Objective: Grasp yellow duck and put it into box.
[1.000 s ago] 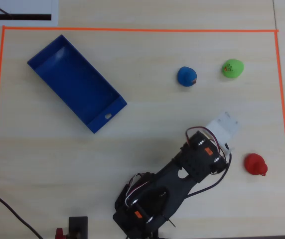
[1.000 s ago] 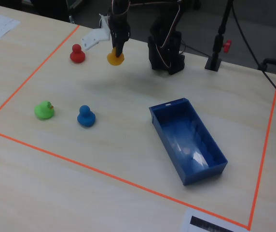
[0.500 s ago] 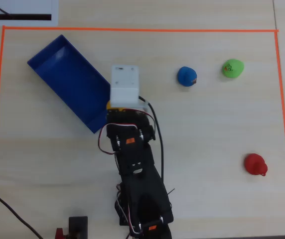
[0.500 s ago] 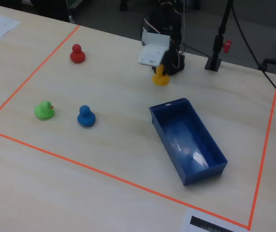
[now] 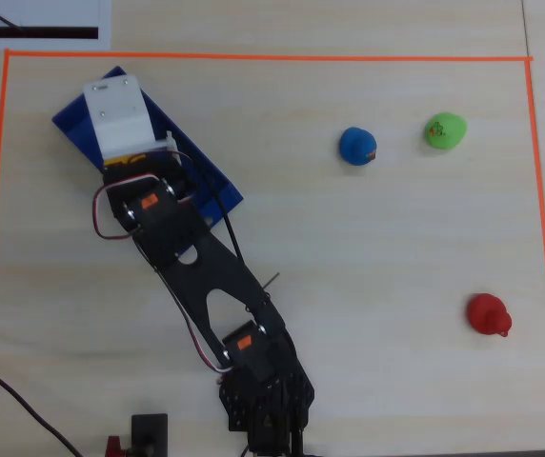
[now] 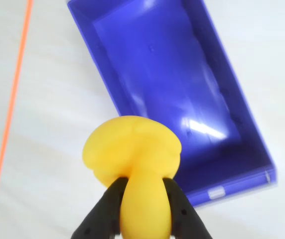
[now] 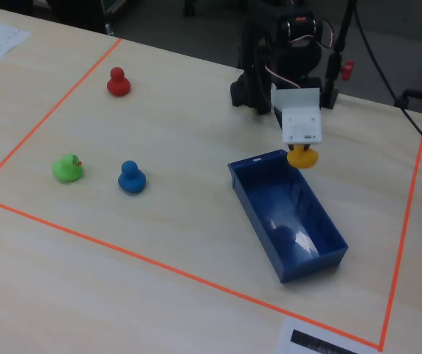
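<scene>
The yellow duck point(image 6: 132, 149) hangs upright, pinched at its narrow part between two black fingers point(image 6: 107, 209). My gripper point(image 6: 143, 191) is shut on it. In the fixed view the yellow duck point(image 7: 302, 156) hangs under the white wrist housing point(image 7: 300, 118), above the end of the blue box point(image 7: 292, 221) that has the small hole, close to its right wall. The wrist view shows the box point(image 6: 157, 64) empty, with the duck over its near long wall. In the overhead view the arm and housing point(image 5: 115, 119) cover most of the box point(image 5: 70, 119) and hide the duck.
A red duck point(image 7: 118, 82), a green duck point(image 7: 67, 168) and a blue duck point(image 7: 131, 177) sit apart on the wooden table, far from the box. Orange tape point(image 5: 253, 57) frames the work area. A black stand point(image 7: 335, 66) rises behind the arm's base.
The arm has swung leftward in the overhead view, carrying the duck from left of the red duck, past the box's holed end, to above the box.
</scene>
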